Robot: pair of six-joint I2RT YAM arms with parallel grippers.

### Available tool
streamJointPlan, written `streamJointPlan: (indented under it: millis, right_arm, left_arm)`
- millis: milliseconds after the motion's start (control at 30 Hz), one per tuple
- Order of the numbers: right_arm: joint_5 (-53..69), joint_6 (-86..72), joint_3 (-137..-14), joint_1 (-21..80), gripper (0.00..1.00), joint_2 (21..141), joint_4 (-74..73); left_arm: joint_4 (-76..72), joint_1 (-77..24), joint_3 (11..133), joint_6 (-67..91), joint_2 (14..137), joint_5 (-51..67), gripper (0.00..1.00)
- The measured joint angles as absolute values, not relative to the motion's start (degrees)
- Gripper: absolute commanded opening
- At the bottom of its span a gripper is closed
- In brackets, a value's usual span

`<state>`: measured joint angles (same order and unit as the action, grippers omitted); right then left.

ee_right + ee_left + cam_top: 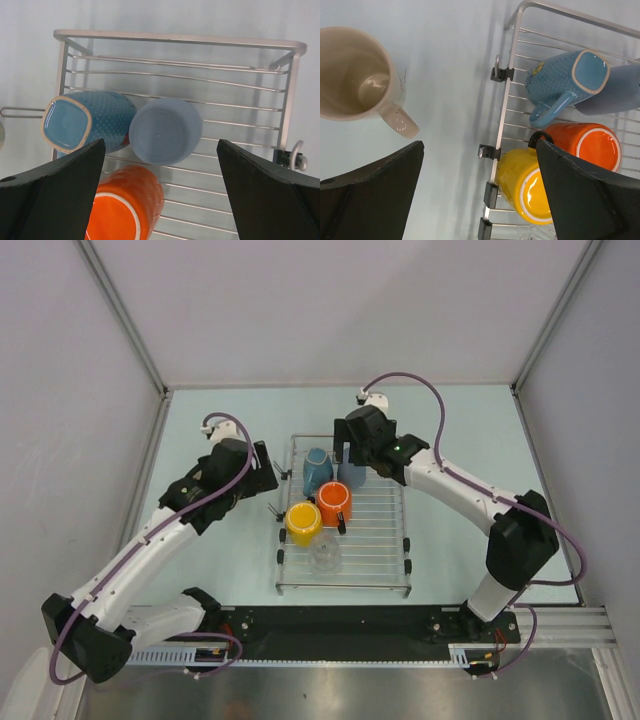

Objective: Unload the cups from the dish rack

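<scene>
Left gripper point(479, 145), right gripper point(160, 142): fingers spread, empty.
I see beige mug point(355, 75) beyond left fingers; pale blue cup point(165, 131) on silver wire rack point(175, 37) beyond right fingers.

Bright cups on a silver wire dish rack point(180, 37) with black feet, pale blue-green table point(450, 75).
The dotted blue mug point(555, 82) has a beige rim; the second blue cup point(165, 131) is plain and paler. The orange mug point(127, 200) and yellow cup point(520, 175) have white rims. The beige mug point(350, 75) is plain cream; the glass point(325, 555) is clear.
</scene>
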<state>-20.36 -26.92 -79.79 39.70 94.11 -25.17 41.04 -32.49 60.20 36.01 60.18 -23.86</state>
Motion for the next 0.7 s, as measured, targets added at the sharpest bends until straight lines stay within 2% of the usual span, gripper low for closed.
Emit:
streamJointPlan:
  millis: [700]
  right_arm:
    - [-20.95,-26.06,-86.06,40.12,1.00,107.61,-25.69]
  left_arm:
    - [39.44,-32.77,57.63,36.60,61.21,-23.14,0.99]
